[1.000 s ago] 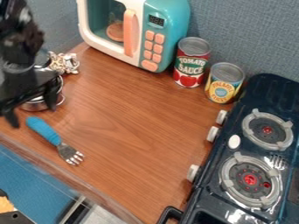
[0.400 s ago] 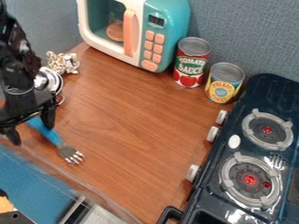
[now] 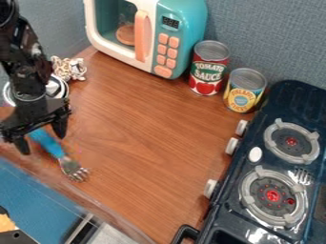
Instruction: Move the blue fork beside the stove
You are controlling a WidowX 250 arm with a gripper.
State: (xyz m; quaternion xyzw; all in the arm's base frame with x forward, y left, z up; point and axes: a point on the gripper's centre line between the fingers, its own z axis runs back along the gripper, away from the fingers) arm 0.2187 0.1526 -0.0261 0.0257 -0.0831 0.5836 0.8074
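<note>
Gripper [image 3: 43, 144] hangs over the handle of your blue fork [image 3: 47, 142], which lies on the bench [image 3: 140, 133] near its front edge, well apart from the stove [image 3: 224, 209]. Your jaws stand wide, one on each side of the handle. You seem to be lining up the grasp. Next, settle low enough, close squarely on the handle, then lift and carry it across to the stove's knob side.

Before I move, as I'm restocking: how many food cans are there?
2: the red-labeled can beside the toy microwave, and the yellow-labeled can between that can and the stove.
</note>
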